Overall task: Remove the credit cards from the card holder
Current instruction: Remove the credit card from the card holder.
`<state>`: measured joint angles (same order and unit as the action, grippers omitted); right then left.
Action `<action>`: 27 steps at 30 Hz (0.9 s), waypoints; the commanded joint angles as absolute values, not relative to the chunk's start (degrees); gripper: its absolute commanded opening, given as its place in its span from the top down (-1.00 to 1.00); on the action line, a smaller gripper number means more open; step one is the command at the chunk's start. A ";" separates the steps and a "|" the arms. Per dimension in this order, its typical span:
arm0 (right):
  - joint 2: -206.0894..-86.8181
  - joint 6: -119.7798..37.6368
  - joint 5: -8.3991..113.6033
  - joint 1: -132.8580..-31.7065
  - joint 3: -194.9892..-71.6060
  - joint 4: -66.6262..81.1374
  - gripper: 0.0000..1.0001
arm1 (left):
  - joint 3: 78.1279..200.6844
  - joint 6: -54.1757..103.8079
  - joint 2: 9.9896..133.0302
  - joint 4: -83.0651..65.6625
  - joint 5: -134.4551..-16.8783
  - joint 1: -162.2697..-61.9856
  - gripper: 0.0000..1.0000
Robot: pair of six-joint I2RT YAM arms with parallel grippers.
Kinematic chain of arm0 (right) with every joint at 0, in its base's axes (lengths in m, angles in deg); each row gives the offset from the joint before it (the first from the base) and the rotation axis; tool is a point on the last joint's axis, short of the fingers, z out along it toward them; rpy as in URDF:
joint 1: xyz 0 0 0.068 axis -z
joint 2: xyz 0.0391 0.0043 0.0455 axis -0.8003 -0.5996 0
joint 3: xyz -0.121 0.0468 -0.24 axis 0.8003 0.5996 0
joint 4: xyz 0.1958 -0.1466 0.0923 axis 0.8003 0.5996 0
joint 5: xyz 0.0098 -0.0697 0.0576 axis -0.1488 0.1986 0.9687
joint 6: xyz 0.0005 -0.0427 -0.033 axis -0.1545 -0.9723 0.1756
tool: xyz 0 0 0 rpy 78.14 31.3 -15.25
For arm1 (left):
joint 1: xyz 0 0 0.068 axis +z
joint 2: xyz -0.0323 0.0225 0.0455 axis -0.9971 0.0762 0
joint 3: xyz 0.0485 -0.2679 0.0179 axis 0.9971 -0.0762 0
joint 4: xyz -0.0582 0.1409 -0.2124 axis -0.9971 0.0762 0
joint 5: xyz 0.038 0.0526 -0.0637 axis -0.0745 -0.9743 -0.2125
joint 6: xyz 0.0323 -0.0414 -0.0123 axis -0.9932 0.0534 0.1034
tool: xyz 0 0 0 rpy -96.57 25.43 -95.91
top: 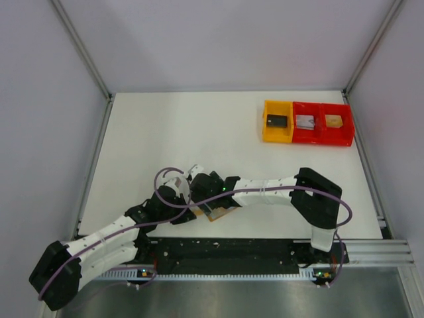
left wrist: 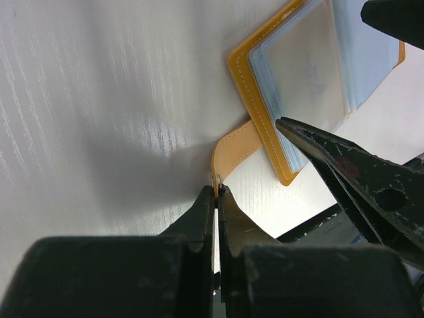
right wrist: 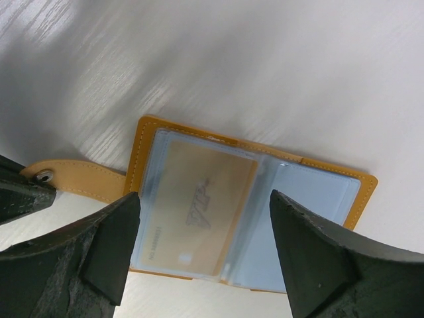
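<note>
open card holder point(right wrist: 311, 195), strap point(right wrist: 79, 179) toward left end effector point(left wrist: 216, 189)

The card holder point(top: 216, 213) lies at the table's point(top: 199, 132) near edge, under the right gripper point(right wrist: 204, 199). Trays point(top: 308, 105) sit well behind, to the right.

Wearing white shells point(top: 265, 192) between black joints point(top: 318, 202) — trailing looping purple cables point(top: 169, 169), showing matte-black fingers point(right wrist: 311, 252), scuffed grey along the edges.

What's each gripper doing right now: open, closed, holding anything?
Left gripper: closed, pinching the strap of the card holder.
Right gripper: open, holding nothing, poised over the card holder.
</note>
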<state>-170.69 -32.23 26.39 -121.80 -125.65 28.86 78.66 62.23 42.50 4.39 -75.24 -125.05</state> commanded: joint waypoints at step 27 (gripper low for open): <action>-176.38 -29.08 4.99 -125.31 -134.21 43.92 -0.55 | 79.63 61.93 40.49 6.06 -77.86 -125.09 1.00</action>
